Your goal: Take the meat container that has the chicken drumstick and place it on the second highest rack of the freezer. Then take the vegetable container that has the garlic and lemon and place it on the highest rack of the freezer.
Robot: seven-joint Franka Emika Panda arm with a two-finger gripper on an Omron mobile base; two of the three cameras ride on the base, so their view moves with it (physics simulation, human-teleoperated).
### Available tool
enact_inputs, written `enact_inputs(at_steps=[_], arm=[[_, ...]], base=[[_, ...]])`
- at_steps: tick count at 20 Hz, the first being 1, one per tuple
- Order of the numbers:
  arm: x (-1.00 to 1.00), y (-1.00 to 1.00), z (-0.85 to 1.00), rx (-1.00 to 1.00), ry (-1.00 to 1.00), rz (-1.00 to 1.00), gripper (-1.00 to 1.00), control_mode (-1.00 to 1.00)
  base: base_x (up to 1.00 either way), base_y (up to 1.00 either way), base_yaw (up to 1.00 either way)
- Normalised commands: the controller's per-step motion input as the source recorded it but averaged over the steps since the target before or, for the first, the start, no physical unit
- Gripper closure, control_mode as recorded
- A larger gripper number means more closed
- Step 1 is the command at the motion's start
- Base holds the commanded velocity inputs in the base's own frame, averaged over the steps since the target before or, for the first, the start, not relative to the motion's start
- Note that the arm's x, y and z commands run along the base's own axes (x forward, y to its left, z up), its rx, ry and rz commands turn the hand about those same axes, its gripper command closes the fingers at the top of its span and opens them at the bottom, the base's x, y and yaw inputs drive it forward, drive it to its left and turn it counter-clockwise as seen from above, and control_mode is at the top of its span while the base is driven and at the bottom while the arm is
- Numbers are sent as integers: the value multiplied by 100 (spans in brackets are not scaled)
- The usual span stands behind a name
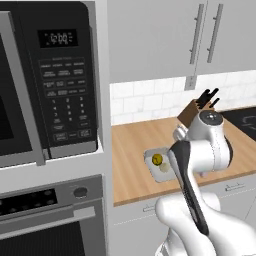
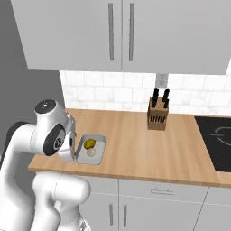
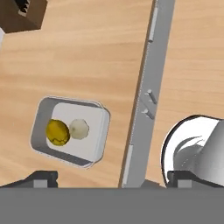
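Looking down from the hand camera, I see a shallow pale-grey tray (image 3: 70,133) resting on the wooden surface (image 3: 87,57) near its front edge. Inside sit a yellow lemon (image 3: 57,132) and an off-white garlic bulb (image 3: 79,129), touching side by side. I judge the tray light and rigid, its smooth walls perhaps slippery, and the loose contents likely to roll if it tilts. A raised rim along one long side looks the best place to grip. My tool (image 3: 111,177) hovers above, jaws spread wide, holding and touching nothing.
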Motion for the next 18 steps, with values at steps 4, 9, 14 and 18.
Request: enact_inputs(at_steps=[4, 9, 14, 18], arm=[[0, -25, -89, -1, 25, 7, -100, -100], [0, -80, -59, 12, 1, 13, -100, -100], [15, -52, -28, 18, -2, 17, -100, -100], [47, -1, -24, 9, 0, 19, -100, -100]], base=[[0, 0, 0], [0, 0, 0], [0, 0, 0], [0, 0, 0]])
